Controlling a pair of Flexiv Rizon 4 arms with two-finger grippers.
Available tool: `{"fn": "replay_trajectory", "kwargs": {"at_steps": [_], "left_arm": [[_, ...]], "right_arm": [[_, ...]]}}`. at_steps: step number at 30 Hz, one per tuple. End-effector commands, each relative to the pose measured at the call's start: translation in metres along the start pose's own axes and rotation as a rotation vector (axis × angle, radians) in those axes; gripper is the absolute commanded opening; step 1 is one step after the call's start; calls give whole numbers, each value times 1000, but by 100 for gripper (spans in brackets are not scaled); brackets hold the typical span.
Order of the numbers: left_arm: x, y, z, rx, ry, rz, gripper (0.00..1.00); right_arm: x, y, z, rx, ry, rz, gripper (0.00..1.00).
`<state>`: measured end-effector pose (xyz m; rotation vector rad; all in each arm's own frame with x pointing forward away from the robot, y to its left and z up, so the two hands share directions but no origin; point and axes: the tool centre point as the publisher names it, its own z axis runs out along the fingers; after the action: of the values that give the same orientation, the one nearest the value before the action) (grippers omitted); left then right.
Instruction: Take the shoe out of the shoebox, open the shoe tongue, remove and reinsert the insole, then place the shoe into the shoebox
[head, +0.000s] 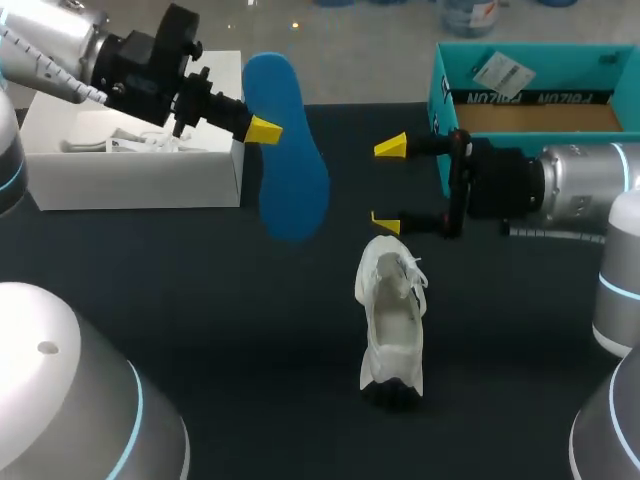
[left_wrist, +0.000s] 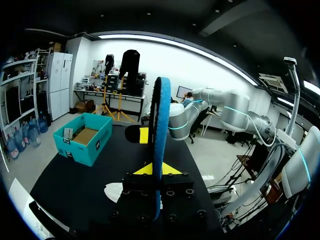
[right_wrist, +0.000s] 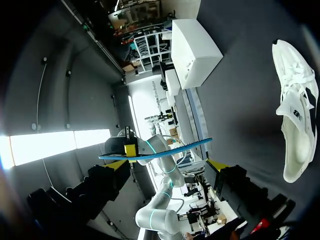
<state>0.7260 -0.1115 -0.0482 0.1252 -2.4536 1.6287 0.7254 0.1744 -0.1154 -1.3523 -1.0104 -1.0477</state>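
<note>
Blue insole (head: 290, 170) hangs edge-on, clenched in your left pincer (head: 262, 130), well apart from the white shoe (head: 392, 320) lying on the dark counter (head: 200, 300). Your right pincer (head: 388, 185) is released, its fingers spread with nothing between them, just above the shoe's laced end. I'd steady the shoe with it first, then line the insole up with the opening and slide it in lengthwise. Mind the white box (head: 130, 180) corner beside the insole and the teal shoebox (head: 440, 90) wall by the right arm. The open room is the bare counter between the white box and the shoe.
</note>
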Motion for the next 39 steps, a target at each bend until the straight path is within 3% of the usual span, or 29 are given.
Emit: {"fn": "replay_trajectory", "kwargs": {"at_steps": [1, 17, 21, 26, 27, 31, 39], "left_arm": [[0, 0, 1, -2, -1, 1, 0], [0, 0, 1, -2, -1, 1, 0], [18, 10, -10, 43, 11, 226, 0], [26, 33, -24, 98, -127, 461, 0], [28, 37, -25, 75, -144, 505, 0], [35, 49, -21, 62, -164, 623, 0], [39, 53, -4, 89, -167, 737, 0]], "right_arm": [[-1, 0, 2, -2, -1, 0, 100], [-1, 0, 2, -2, -1, 0, 100], [-1, 0, 2, -2, -1, 0, 100], [-1, 0, 2, -2, -1, 0, 100], [-1, 0, 2, -2, -1, 0, 100], [-1, 0, 2, -2, -1, 0, 100], [-1, 0, 2, -2, -1, 0, 100]]}}
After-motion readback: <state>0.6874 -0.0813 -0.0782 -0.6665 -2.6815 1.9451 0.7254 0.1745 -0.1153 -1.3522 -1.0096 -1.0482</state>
